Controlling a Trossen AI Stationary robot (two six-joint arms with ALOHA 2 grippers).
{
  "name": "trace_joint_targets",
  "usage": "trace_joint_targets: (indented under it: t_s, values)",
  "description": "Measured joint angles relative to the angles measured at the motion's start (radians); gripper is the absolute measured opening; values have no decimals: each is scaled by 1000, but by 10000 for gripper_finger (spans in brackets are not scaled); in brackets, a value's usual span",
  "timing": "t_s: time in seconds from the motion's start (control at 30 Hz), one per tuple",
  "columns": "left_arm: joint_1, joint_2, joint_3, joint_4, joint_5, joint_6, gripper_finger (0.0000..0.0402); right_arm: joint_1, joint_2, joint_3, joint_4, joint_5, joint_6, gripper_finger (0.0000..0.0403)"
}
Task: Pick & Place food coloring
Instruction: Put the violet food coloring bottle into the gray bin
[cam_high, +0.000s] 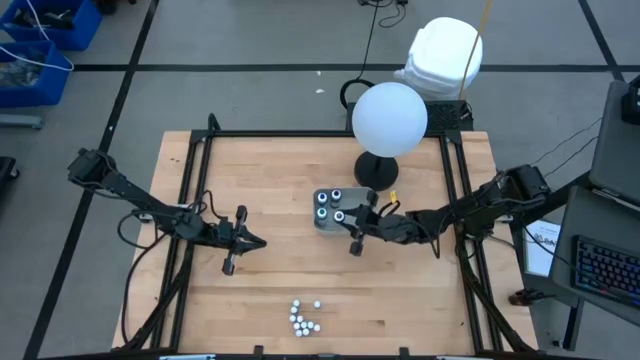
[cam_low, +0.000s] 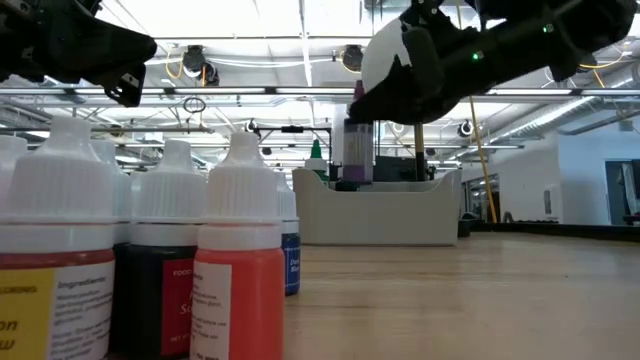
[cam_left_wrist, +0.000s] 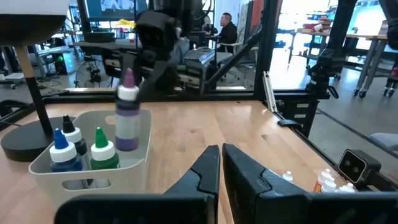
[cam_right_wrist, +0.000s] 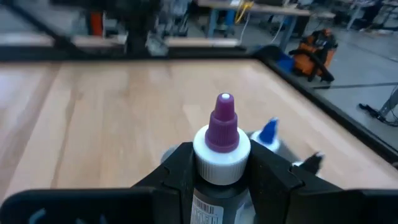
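Wooden tabletop; right gripper (cam_left_wrist: 155, 59) pinches a purple-tipped, white-capped food coloring bottle (cam_left_wrist: 127, 118) over the pale grey plastic tray (cam_left_wrist: 140, 163), which holds one blue-tipped bottle, one black-tipped and one green-tipped (cam_left_wrist: 102, 152); an off-centre release could topple them; left gripper (cam_left_wrist: 221, 163), fingers pressed together, waits nearby; white-capped bottles (cam_high: 305, 317) remain clustered at the table's front edge.

The bench (cam_high: 300, 270) is made of pale wood, with visible planks and a smooth, slightly shiny finish. It is framed by black metal bars (cam_high: 320, 133). The tray (cam_left_wrist: 87, 163) looks like smooth matt plastic of a grey-white colour. The food coloring bottles (cam_low: 150, 280) at lower left of the low view are seen with ribbed white plastic caps and glossy paper labels. The purple-tipped bottle (cam_right_wrist: 221, 152) has a smooth plastic nozzle above a ribbed white collar. The fingers (cam_left_wrist: 208, 177) in the left wrist view appear as matt black plastic. The white globe (cam_high: 390, 118) is smooth and matt.
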Motion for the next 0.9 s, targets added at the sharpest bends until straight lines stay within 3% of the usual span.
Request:
trace_joint_targets:
  t_s: [0.43,0.9]
  values:
    - [0,0,0,5,-34,27,26,-48,6,-27,7,-3,12,106]
    - [0,0,0,8,-44,37,26,-84,165,-25,126,-5,38,106]
